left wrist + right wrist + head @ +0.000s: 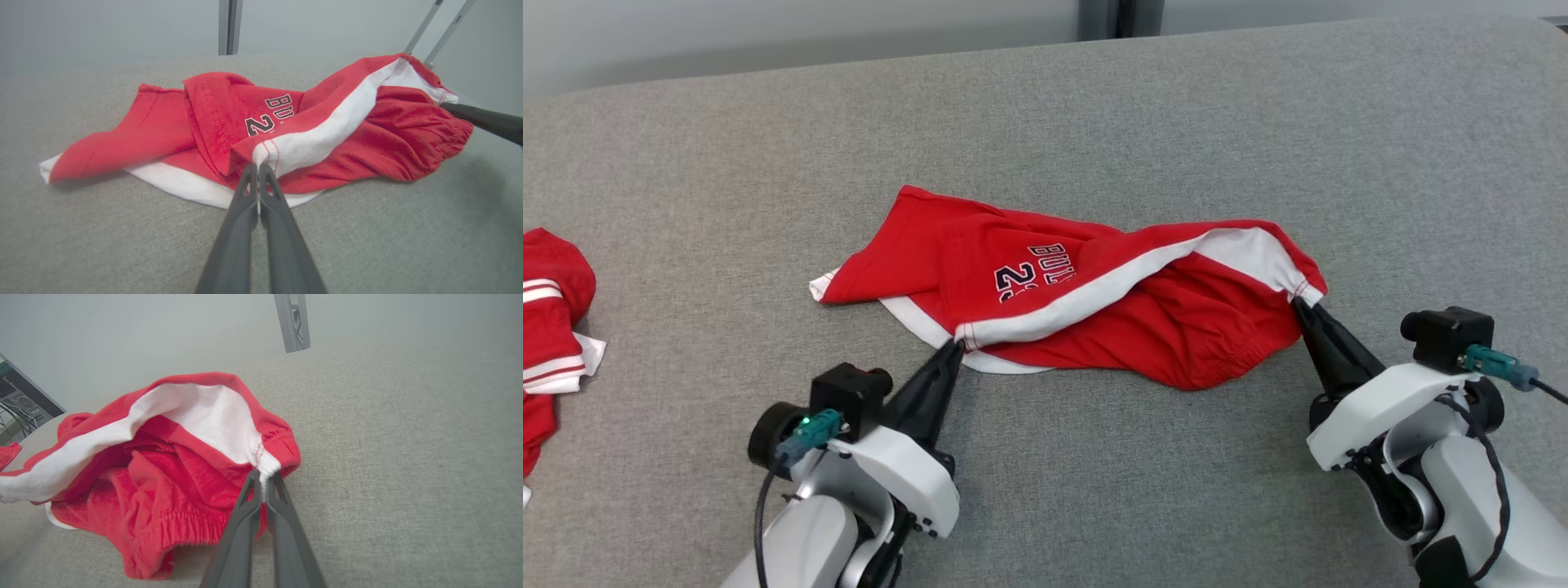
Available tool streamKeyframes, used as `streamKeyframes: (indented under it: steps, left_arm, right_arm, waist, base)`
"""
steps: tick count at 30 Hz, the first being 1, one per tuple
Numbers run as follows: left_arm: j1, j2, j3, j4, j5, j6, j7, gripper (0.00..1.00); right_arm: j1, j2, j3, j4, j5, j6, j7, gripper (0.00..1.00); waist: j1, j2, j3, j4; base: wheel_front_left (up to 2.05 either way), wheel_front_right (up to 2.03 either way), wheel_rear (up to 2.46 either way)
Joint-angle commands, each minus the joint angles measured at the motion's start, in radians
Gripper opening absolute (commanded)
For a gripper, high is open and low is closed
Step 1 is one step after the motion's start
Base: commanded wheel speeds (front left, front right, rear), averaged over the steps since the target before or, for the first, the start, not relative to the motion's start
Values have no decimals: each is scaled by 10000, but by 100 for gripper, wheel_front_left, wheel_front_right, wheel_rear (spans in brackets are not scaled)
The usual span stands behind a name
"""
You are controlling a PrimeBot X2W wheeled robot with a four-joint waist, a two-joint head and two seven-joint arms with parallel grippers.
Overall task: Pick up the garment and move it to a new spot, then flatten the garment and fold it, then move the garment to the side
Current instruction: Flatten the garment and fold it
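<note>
The garment [1045, 282] is a pair of red shorts with white side stripes and dark lettering, lying crumpled on the grey surface. My left gripper [954, 347] is shut on the hem corner of its white stripe, pinched between the tips in the left wrist view [258, 166]. My right gripper [1298, 304] is shut on the waistband end of that same stripe, and the right wrist view shows the gathered white edge caught between the tips [264, 474]. The stripe [327, 130] runs raised between both grips. The garment [163, 465] bunches at the elastic waist.
Another red and white piece of clothing [551, 327] lies at the left edge of the grey padded surface [1094, 122]. The surface stretches bare behind and to the right of the shorts. A pale wall with a dark post [1119, 16] stands behind.
</note>
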Motion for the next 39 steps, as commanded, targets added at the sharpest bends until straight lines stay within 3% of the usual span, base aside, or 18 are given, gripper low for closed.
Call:
streamKeyframes:
  steps: [1,6,12,18,22,31,39]
  left_arm:
    - [-283,195,165,-270,127,124,-148,0]
    - [-554,716,538,-1333,389,409,-344,0]
    - [-1592,1830,1355,-3765,990,868,-62,0]
    - [-3128,2346,1956,-5333,1386,1062,504,0]
    - [-3894,2465,2039,-5801,1517,1057,947,0]
    - [-4821,2203,1908,-5306,1211,817,1283,0]
    - [-7280,1483,1475,-2795,999,-102,1298,0]
  right_arm:
    - [-162,-269,72,-250,-54,1,87,0]
    - [-289,-934,290,-1348,-151,1,569,0]
    - [-729,-1872,-433,-4084,10,-1,1833,0]
    - [-1024,-2218,-1415,-6009,-19,1,3052,0]
    - [-1035,-2118,-1858,-6763,-65,-1,3702,0]
    - [-1237,-1718,-2297,-7136,-81,-1,4215,0]
    - [-3308,-1349,-2065,-5694,86,0,3834,0]
  waist:
    - [0,0,-9,-8]
    - [0,0,-87,-105]
    - [0,0,-311,-243]
    - [0,0,-568,-139]
    - [0,0,-656,-139]
    - [0,0,-491,-138]
    - [0,0,509,-51]
  base:
    - [0,0,0]
    - [0,0,0]
    - [0,0,0]
    - [0,0,0]
    - [0,0,0]
    - [0,0,0]
    - [0,0,0]
